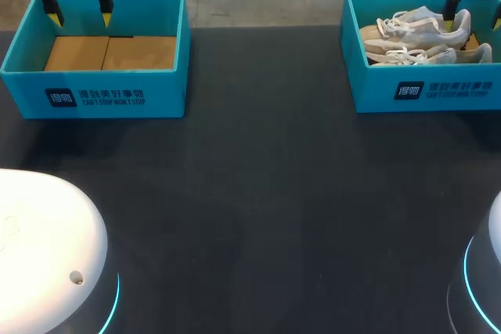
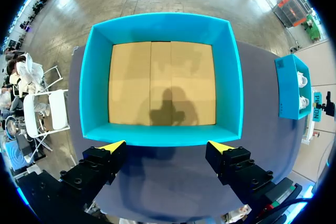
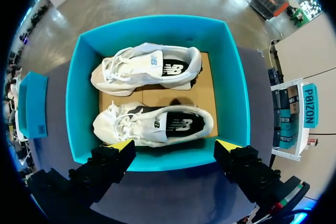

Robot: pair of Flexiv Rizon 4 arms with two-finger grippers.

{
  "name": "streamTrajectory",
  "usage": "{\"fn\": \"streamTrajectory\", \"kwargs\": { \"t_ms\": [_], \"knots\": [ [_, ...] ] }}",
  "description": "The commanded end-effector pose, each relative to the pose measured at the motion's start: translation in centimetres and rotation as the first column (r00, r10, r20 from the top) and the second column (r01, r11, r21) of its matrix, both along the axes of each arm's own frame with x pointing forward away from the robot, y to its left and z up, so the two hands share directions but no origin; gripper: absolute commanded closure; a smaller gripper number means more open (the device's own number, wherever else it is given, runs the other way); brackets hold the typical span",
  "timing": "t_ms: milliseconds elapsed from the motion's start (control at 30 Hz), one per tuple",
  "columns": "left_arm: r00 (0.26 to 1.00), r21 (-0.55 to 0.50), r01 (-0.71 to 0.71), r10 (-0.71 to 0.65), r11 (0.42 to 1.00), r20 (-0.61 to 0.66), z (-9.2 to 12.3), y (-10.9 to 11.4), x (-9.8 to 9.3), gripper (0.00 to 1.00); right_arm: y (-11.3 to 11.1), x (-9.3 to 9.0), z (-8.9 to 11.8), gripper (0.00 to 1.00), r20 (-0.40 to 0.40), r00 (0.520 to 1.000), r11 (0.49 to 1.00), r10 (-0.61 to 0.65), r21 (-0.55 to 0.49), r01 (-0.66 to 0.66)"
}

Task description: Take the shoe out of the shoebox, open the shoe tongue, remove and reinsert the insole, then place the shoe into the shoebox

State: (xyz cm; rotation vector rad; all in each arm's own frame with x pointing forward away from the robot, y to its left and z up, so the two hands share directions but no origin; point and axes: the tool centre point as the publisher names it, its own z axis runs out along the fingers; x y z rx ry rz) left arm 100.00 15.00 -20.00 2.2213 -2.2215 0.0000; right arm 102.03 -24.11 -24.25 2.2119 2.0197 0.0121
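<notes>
The dark bench (image 1: 258,193) lies bare on the robot's side of the shoebox (image 3: 157,162), so there is room to set a shoe down just in front of that box. The right gripper (image 3: 174,144) hangs above the shoebox's near wall with its jaws spread wide and nothing between them.

Inside the shoebox, the nearer sneaker (image 3: 152,124) rests on its sole just behind the near wall. The farther sneaker (image 3: 147,66) lies the same way against the far wall. The two are close together but seem not to overlap.

The step in hand looks like the first lift. The nearer sneaker is the easier pick. The jaws should go down past the near wall and close across its midfoot or heel collar, keeping off the loose laces at the toe end. A straight rise clear of the rim should keep the sole from catching the wall or dragging the farther sneaker.

Well apart from the shoebox, the left gripper (image 2: 166,145) hangs over an empty teal box (image 2: 157,135), its jaws spread too.
</notes>
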Motion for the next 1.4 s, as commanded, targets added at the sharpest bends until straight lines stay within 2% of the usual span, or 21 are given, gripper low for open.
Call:
{"fn": "streamTrajectory", "kwargs": {
  "t_ms": [33,367,933,1400],
  "knots": [
    [1.0,0.0,0.0,0.0,1.0,0.0,0.0,0.0,0.0,0.0,0.0,-0.1,0.0,0.0,0.002,1.0,1.0,0.0,0.001,0.0],
    [1.0,0.0,0.0,0.0,1.0,0.0,0.0,0.0,0.0,0.0,-3.2,0.3,-2.5,0.0,-0.07,0.997,0.999,-0.029,0.042,0.032],
    [1.0,0.0,0.0,0.0,1.0,0.0,0.0,0.0,0.0,0.0,-4.8,0.5,-6.7,0.0,-0.067,0.998,0.997,-0.001,0.074,0.006],
    [1.0,0.0,0.0,0.0,1.0,0.0,0.0,0.0,0.0,0.0,-6.4,1.0,-9.5,0.0,-0.049,0.999,0.998,-0.014,0.063,0.017]
  ]
}}
